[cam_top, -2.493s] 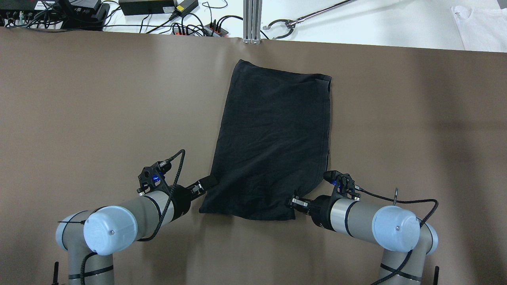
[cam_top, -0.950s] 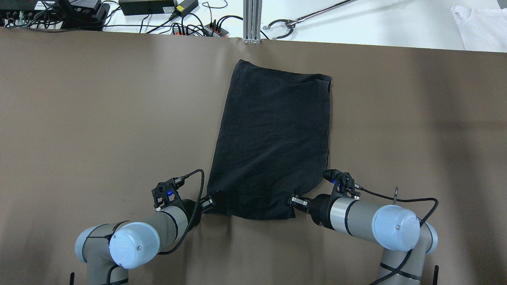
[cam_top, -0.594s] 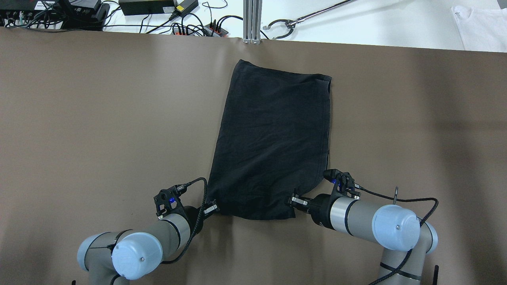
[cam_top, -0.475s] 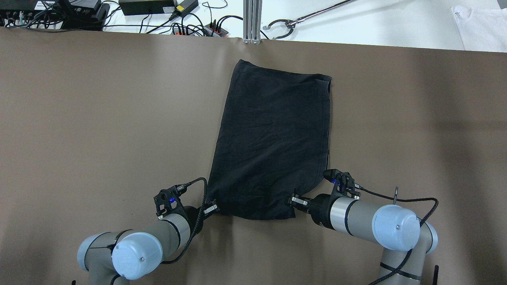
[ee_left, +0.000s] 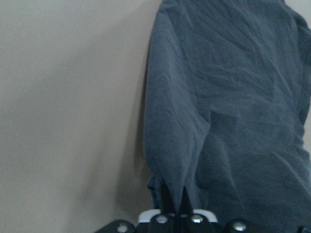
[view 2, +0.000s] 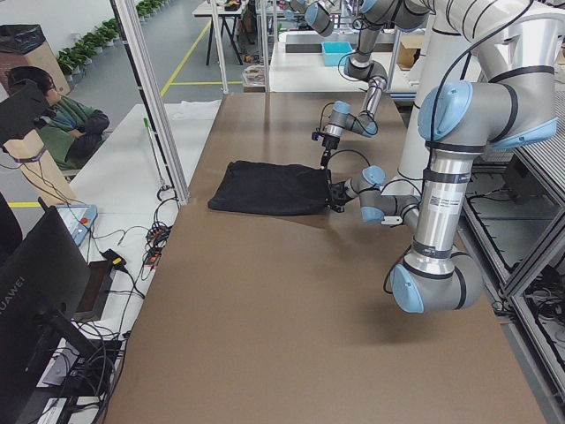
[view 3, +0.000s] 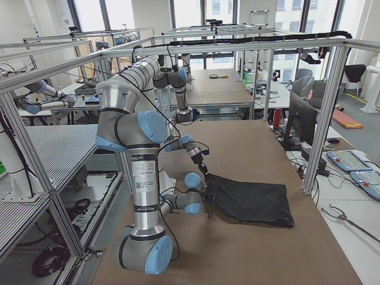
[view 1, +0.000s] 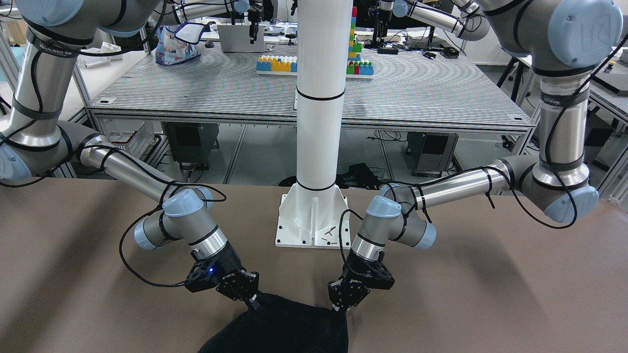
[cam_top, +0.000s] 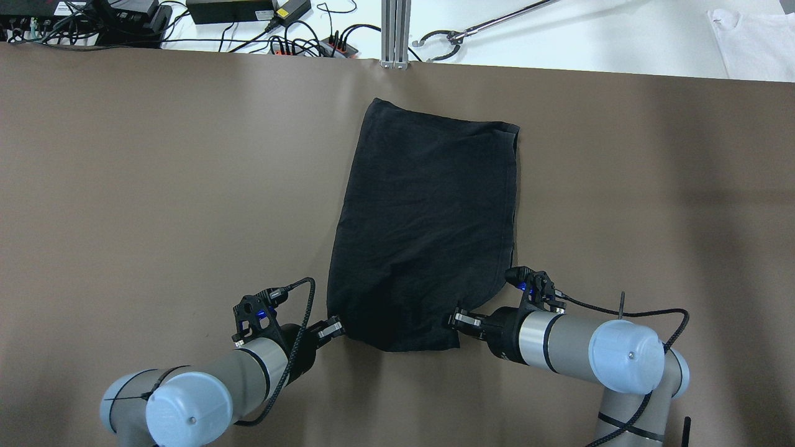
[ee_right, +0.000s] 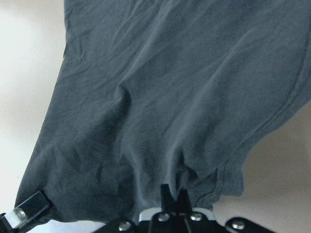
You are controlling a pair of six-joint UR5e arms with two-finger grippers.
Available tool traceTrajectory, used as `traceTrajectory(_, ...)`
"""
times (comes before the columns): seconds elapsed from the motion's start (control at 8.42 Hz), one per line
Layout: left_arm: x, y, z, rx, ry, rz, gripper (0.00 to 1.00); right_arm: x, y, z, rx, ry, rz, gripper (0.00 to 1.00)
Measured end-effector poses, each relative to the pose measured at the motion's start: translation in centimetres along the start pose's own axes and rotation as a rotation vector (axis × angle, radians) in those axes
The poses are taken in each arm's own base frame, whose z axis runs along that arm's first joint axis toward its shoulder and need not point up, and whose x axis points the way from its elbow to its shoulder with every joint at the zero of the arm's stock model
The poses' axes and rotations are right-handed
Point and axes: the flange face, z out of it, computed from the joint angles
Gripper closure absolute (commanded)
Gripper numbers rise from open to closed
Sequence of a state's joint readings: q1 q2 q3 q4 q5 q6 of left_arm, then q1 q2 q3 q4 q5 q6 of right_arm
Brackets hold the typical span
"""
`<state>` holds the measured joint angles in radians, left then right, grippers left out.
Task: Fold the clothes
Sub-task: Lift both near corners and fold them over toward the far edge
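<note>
Checking the front view: my left gripper (view 1: 342,300) and right gripper (view 1: 249,295) each bite a near corner of the clothes (view 1: 289,331). Overhead, the fabric lies spread ahead of both. Wrist views: jaws pinched thin on soft, light, floppy cloth, so I reckon the hemmed corners give the best hold.

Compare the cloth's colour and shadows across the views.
Overhead: the cloth reads near-black, wrinkles barely visible, on a brown table. Both wrist views: washed out, the cloth blue-grey with clear creases, the table pale. Left wrist view: a soft shadow lies beside the cloth's edge.
</note>
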<state>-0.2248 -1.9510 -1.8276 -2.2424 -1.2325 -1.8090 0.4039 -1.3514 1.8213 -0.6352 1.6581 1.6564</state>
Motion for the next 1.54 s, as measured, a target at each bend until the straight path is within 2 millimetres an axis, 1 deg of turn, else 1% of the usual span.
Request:
traceTrajectory(0.12, 1.3, -0.2, -2.0, -0.012, 0.033, -0.003, 1.00, -0.9, 0.7, -0.9, -0.041, -0.020, -0.002, 1.00)
traceTrajectory(0.24, 2.5, 0.3, -4.0, -0.035, 0.066, -0.008, 1.00, -2.0, 1.8, -2.0, -0.081, -0.047, -0.006, 1.00)
traceTrajectory(0.47, 4.3, 2.1, -7.5, -0.090, 0.116, -0.019, 1.00, -3.5, 5.1, -4.1, -0.172, -0.086, -0.005, 1.00)
traceTrajectory(0.59, 4.6, 2.5, -8.8, -0.109, 0.128, -0.022, 1.00, -3.9, 6.4, -4.8, -0.204, -0.099, -0.001, 1.00)
traceTrajectory(0.71, 4.8, 2.4, -9.8, -0.123, 0.137, -0.023, 1.00, -4.1, 7.1, -5.1, -0.220, -0.105, 0.003, 1.00)
traceTrajectory(0.83, 5.1, 1.7, -10.2, -0.137, 0.142, -0.012, 1.00, -4.1, 7.0, -5.0, -0.217, -0.101, 0.004, 1.00)
traceTrajectory(0.95, 5.4, -0.2, -10.0, -0.127, 0.141, 0.004, 1.00, -3.7, 5.6, -4.8, -0.187, -0.091, 0.003, 1.00)
traceTrajectory(1.19, 5.8, -5.9, -8.4, -0.098, 0.115, 0.017, 1.00, -3.3, 0.9, -5.3, -0.098, -0.073, 0.010, 1.00)
traceTrajectory(1.31, 6.6, -8.4, -7.1, -0.084, 0.107, 0.012, 1.00, -3.3, -1.1, -5.8, -0.073, -0.064, 0.016, 1.00)
traceTrajectory(1.54, 9.3, -12.8, -3.9, -0.055, 0.094, -0.001, 1.00, -3.4, -4.0, -6.9, -0.038, -0.055, 0.028, 1.00)
